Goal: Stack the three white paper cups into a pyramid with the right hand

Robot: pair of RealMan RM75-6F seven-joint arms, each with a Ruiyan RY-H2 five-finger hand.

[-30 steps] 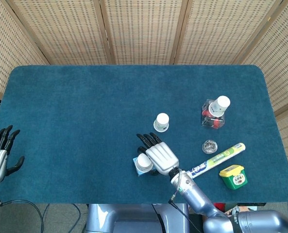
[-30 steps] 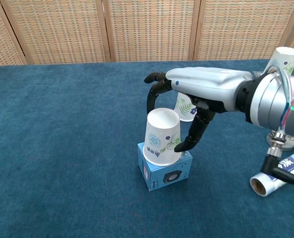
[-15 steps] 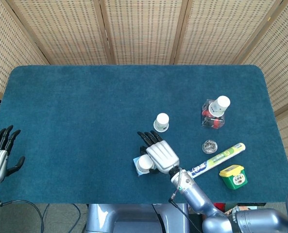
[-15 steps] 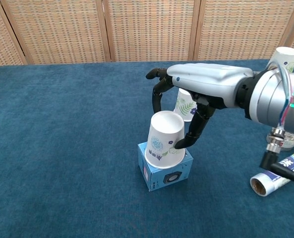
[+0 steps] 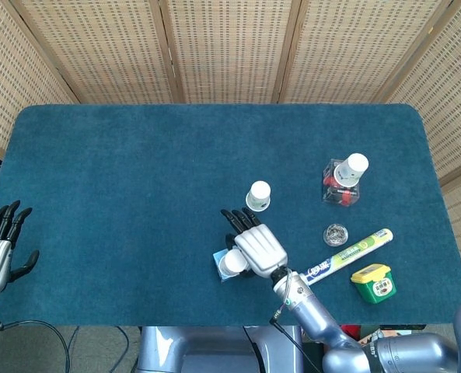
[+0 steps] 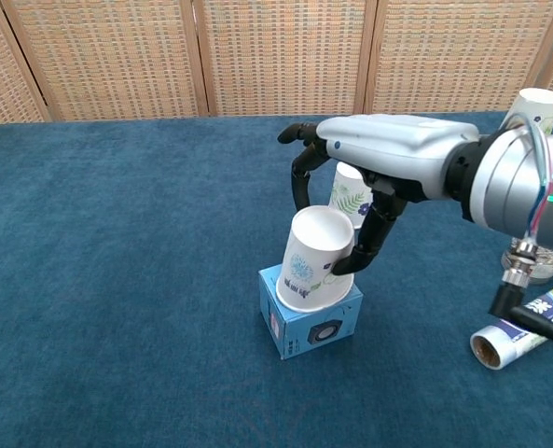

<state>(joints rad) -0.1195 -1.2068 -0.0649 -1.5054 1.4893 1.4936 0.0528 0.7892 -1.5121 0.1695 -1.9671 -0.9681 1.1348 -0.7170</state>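
My right hand (image 6: pixel 380 166) (image 5: pixel 256 245) grips an upside-down white paper cup (image 6: pixel 313 258) (image 5: pixel 232 262) with a blue flower print, thumb on its right side and fingers behind it. The cup is tilted and sits just over a small blue box (image 6: pixel 315 315). A second upside-down cup (image 6: pixel 349 194) (image 5: pixel 258 194) with a green leaf print stands on the cloth right behind the hand. The third cup (image 6: pixel 537 108) (image 5: pixel 356 164) sits upside down on top of a clear box at the right. My left hand (image 5: pixel 0 245) is held open above the table's left front edge, holding nothing.
The clear box (image 5: pixel 339 189) with red contents stands at the right. Near it lie a small round clear tub, a long white tube (image 5: pixel 351 252) (image 6: pixel 524 323) and a green and yellow container (image 5: pixel 374 282). A wicker screen (image 5: pixel 230 47) closes off the back.
The right hand has closed on the flower-print cup, tipped it and shifted it slightly up and right over the blue box. The left hand has not moved.
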